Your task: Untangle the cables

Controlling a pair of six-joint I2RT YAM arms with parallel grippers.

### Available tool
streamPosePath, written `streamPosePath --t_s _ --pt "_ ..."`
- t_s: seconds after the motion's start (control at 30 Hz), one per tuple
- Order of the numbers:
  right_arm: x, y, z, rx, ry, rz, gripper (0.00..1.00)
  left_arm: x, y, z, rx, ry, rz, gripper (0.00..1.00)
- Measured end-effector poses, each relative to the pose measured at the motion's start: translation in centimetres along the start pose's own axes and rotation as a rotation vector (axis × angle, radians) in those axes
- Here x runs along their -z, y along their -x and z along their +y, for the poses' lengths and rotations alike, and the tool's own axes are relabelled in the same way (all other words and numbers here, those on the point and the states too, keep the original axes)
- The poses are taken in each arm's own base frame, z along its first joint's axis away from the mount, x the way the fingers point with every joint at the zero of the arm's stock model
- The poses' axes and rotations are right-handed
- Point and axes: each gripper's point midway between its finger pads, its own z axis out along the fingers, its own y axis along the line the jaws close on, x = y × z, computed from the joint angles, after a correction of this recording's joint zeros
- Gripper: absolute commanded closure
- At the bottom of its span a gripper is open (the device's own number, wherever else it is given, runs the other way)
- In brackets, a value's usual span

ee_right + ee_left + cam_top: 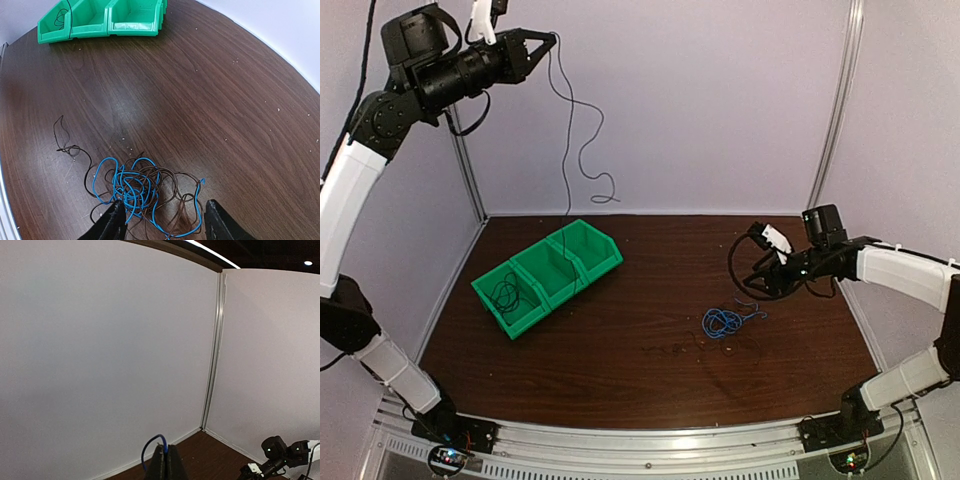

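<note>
- Pale walls [720, 100] close in a dark wood-grain surface [650, 370], dotted with small light specks.
- Left end effector [548, 42] is raised high against the back wall, far above the surface, and its fingers [172, 465] are pressed together.
- A blue loop [148, 443] of thin wire stands out just beside those closed fingers in the left wrist view.
- From the same tips a thin hanging cable [567, 150], dark in the top view, drops well below the left end effector. One strand curls against the wall and another runs straight down toward the green bins [570, 295].
- These three joined bins sit far beneath the left end effector. The end compartment farthest from the right end effector holds a coiled black cable [505, 293].
- Right end effector [758, 285] is low over the surface with its fingers partly open and nothing between them.
- The cable tangle [135, 182], bright blue wires knotted with dark ones, lies on the surface just ahead of the right end effector [165, 227], below its fingertips. They do not touch it.
- One dark strand [65, 142] trails out of the tangle to the left of those fingers.
- Far ahead of the right end effector sit the green bins [132, 25].
</note>
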Motion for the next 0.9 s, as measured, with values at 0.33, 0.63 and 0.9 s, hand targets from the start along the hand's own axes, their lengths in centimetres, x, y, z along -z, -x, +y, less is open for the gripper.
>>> streamPosePath --t_s 0.33,0.63,0.9 --pt "-0.3 -0.4 -0.1 0.007 -0.010 -0.008 0.45 3.4 -0.5 4.6 -0.087 0.276 0.056 1.00" --pt "-0.4 -0.7 -0.2 0.008 -0.013 -0.007 0.45 4.8 -3.5 8.1 -0.160 0.480 0.185 1.00" --pt "-0.4 -0.8 -0.4 0.010 -0.025 -0.004 0.45 7.8 -3.0 9.5 -0.187 0.564 0.195 1.00"
